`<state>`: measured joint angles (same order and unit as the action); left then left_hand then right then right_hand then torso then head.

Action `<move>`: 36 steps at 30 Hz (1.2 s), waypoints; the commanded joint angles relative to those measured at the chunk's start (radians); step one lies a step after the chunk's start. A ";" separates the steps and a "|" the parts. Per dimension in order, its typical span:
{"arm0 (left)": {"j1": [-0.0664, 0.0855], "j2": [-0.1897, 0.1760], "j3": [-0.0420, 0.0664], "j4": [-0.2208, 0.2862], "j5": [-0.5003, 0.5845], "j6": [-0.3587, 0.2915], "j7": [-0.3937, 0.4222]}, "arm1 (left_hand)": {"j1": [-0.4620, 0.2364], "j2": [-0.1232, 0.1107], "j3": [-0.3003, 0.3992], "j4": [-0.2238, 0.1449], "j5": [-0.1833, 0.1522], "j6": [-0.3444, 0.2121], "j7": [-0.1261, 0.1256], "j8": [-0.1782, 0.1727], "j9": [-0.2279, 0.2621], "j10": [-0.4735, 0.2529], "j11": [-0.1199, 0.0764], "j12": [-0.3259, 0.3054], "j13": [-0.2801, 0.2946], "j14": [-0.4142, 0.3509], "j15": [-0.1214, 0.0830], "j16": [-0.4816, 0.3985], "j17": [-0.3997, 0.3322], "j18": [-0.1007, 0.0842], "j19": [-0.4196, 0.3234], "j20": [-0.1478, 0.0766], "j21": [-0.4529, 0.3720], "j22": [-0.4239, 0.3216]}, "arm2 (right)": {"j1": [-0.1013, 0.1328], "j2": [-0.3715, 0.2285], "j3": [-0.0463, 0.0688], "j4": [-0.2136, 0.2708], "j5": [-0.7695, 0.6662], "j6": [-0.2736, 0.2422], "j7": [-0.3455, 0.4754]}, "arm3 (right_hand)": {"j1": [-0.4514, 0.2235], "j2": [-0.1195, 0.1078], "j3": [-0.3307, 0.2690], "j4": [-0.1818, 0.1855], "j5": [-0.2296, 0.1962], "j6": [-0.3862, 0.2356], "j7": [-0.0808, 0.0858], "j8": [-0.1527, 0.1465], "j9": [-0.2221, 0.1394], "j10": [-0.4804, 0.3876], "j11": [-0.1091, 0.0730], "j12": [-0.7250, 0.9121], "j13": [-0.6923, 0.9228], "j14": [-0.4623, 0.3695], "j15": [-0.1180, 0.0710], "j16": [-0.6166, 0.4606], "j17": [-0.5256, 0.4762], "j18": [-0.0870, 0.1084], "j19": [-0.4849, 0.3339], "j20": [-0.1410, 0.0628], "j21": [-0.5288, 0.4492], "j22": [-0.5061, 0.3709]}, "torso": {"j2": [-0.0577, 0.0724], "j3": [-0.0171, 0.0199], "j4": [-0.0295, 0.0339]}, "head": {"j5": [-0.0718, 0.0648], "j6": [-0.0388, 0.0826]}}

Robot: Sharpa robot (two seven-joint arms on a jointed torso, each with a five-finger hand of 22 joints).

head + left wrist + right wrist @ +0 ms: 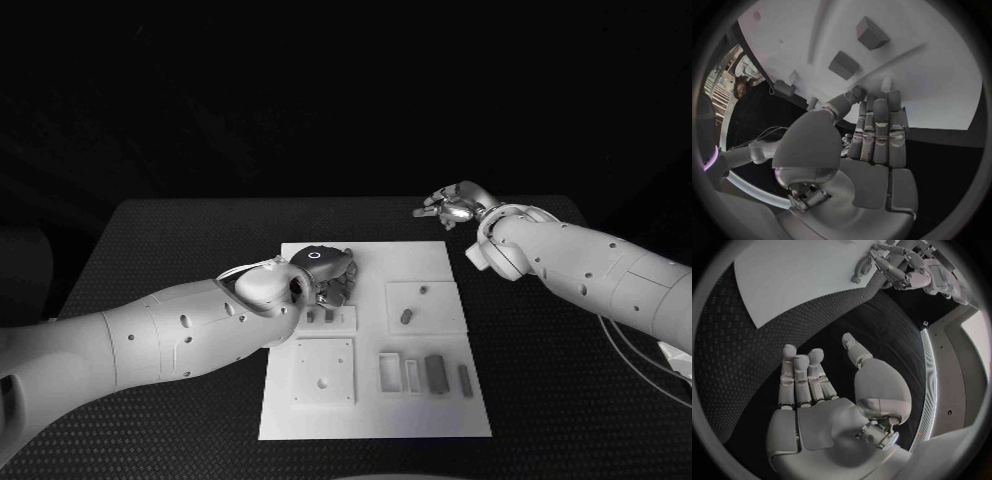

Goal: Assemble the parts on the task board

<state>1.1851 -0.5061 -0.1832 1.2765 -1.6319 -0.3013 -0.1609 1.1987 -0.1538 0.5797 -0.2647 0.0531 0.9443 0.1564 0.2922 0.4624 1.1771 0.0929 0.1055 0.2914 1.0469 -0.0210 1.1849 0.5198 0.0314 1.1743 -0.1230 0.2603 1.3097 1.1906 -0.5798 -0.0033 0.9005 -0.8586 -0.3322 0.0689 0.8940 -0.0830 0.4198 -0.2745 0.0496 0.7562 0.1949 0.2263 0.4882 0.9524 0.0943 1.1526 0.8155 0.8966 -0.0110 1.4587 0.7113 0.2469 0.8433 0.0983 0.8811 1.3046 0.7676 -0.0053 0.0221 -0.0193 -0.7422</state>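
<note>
Left arm: enters from the near left and reaches across the table (173, 240) to the task board (433, 262), forearm angled up toward the board's far left part.
Left hand (320, 272): over the board's far left corner, palm down. In the left wrist view the fingers (879, 135) lie straight, side by side, tips at the white plate (942, 75); thumb out to one side. Nothing seen in its grasp; fingers released.
Right arm: enters from the right, forearm rising toward the far right of the table.
Right hand (456, 208): off the board, beyond its far right corner, above black table. Right wrist view shows the hand (826, 390) with fingers extended, thumb apart, empty.
Parts (433, 372): small grey pieces lying along the board's near right; two more (329, 316) just beside the left hand; two (408, 318) on the raised square at the middle right.
Blocks, left wrist view: two grey parts (870, 32) standing on the plate ahead of the fingertips, apart from them.
</note>
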 commanded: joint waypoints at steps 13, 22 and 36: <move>-0.008 0.005 -0.010 0.003 0.002 0.065 0.010 | -0.002 0.021 -0.003 0.005 -0.003 0.018 -0.012 0.012 0.005 0.020 -0.005 0.004 0.000 0.006 -0.001 0.013 0.004 0.038 0.007 0.005 0.014 0.022 | -0.001 0.000 0.000 0.003 -0.001 0.013 0.011 | -0.006 0.008 0.007 -0.001 0.000 0.009 0.004 0.004 -0.002 -0.151 -0.006 0.006 -0.002 0.000 -0.006 0.007 -0.002 0.015 -0.004 0.002 -0.004 0.002 | 0.000 0.0000 0.0001 | 0.001 -0.005; -0.008 0.003 -0.010 -0.001 0.000 0.074 0.008 | 0.029 0.057 0.030 -0.010 -0.001 0.062 -0.031 0.032 0.010 0.064 -0.019 0.010 0.009 0.014 -0.014 0.014 0.002 0.031 0.007 -0.004 0.022 0.022 | -0.001 0.001 0.000 0.001 -0.001 0.011 0.011 | -0.006 0.008 0.006 -0.001 0.000 0.010 0.004 0.004 -0.002 -0.151 -0.006 0.006 -0.002 0.000 -0.006 0.007 -0.002 0.015 -0.004 0.002 -0.004 0.002 | 0.000 0.0001 -0.0002 | 0.000 -0.004; -0.010 0.002 -0.010 -0.001 0.003 0.032 0.033 | 0.045 0.059 0.063 -0.013 -0.001 0.068 -0.031 0.031 0.006 0.104 -0.034 0.013 0.015 0.034 -0.029 0.017 0.001 0.023 0.017 -0.014 0.029 0.020 | -0.001 0.001 0.000 0.003 0.000 0.010 0.012 | -0.006 0.008 0.006 -0.001 0.000 0.010 0.004 0.005 -0.002 -0.151 -0.006 0.007 -0.003 0.000 -0.006 0.007 -0.003 0.015 -0.004 0.002 -0.004 0.002 | 0.000 0.0006 0.0001 | 0.002 -0.005</move>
<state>1.1861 -0.5045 -0.1854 1.2725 -1.6355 -0.2974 -0.1494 1.2409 -0.0961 0.6392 -0.2772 0.0492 1.0057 0.1246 0.3214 0.4684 1.2724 0.0589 0.1184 0.3076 1.0761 -0.0466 1.1965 0.5218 0.0304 1.1887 -0.1305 0.2875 1.3107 1.1905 -0.5794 -0.0033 0.9015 -0.8583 -0.3320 0.0696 0.8901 -0.0791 0.4198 -0.2746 0.0496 0.7561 0.1950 0.2263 0.4872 0.9523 0.0943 1.1526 0.8137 0.8966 -0.0076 1.4630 0.7096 0.2470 0.8432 0.0983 0.8811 1.3052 0.7674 -0.0048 0.0221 -0.0181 -0.7473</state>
